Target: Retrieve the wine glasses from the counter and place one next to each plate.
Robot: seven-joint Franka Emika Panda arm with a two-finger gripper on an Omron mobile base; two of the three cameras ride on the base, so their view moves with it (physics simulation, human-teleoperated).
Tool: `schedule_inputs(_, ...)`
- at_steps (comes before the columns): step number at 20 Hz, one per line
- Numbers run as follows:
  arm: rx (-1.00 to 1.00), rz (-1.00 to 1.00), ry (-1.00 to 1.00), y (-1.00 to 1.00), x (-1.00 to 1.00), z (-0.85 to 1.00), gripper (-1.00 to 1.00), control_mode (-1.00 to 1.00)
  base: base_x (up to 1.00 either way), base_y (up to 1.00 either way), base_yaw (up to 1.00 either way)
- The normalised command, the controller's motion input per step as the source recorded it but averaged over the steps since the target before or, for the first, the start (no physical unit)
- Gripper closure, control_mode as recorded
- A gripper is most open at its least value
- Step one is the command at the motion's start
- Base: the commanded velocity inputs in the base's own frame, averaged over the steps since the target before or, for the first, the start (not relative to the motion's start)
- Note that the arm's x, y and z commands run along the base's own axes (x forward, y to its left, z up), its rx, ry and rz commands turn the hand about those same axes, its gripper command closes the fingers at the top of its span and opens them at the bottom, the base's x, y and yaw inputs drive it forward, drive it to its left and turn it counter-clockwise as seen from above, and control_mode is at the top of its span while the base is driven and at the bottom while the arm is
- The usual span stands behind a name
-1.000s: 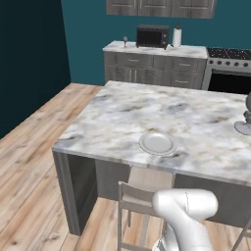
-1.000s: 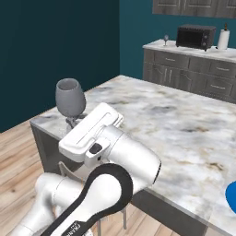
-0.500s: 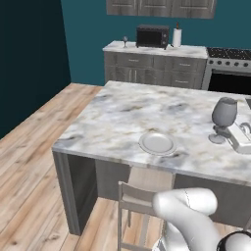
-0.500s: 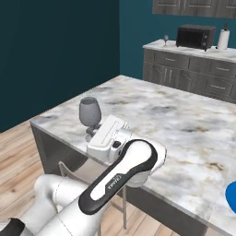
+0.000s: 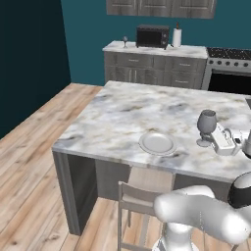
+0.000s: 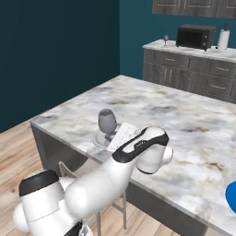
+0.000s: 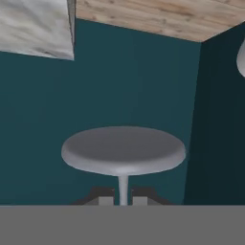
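Now | fingers [image 7: 123, 197]: clamped on wine glass [image 5: 206, 127] stem | near pale plate [image 5: 157, 143]

Deep teal walls [image 5: 88, 44] all round, darker on left side. Light wood plank floor [image 5: 29, 162], running under marbled island [image 5: 147, 105] with dark grey base. Pale wooden chair [image 5: 142, 196] tucked at near edge of island. Against back wall: dark grey cabinets [image 5: 152, 73], drawers with handles. Black microwave [image 5: 152, 36] up top, paper towel roll [image 5: 177, 37] just beside it. Grey upper cabinets [image 5: 162, 7] above. Black stove [image 5: 229, 73] to right, touching cabinet run. Even, flat lighting, soft shadows under island.
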Motion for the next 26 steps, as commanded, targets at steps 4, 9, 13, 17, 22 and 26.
schedule_inputs(4,-0.04,0.00,-0.03,-0.18,1.00,-0.64,1.00,-1.00,0.00,0.00,0.00)
schedule_inputs(9,-0.01,0.00,0.00,-0.24,0.98,-0.38,1.00,-1.00,0.00,0.00,0.00)
schedule_inputs(13,0.00,0.02,0.02,-0.39,0.84,-0.15,1.00,-1.00,0.00,0.00,0.00)
schedule_inputs(17,0.00,0.03,0.02,-0.45,0.73,-0.17,1.00,-1.00,0.00,0.00,0.00)
schedule_inputs(22,0.00,0.05,0.02,-0.42,0.57,-0.40,1.00,-1.00,0.00,0.00,0.00)
schedule_inputs(26,0.00,0.04,0.00,-0.37,0.24,-0.52,1.00,-1.00,0.00,0.00,0.00)
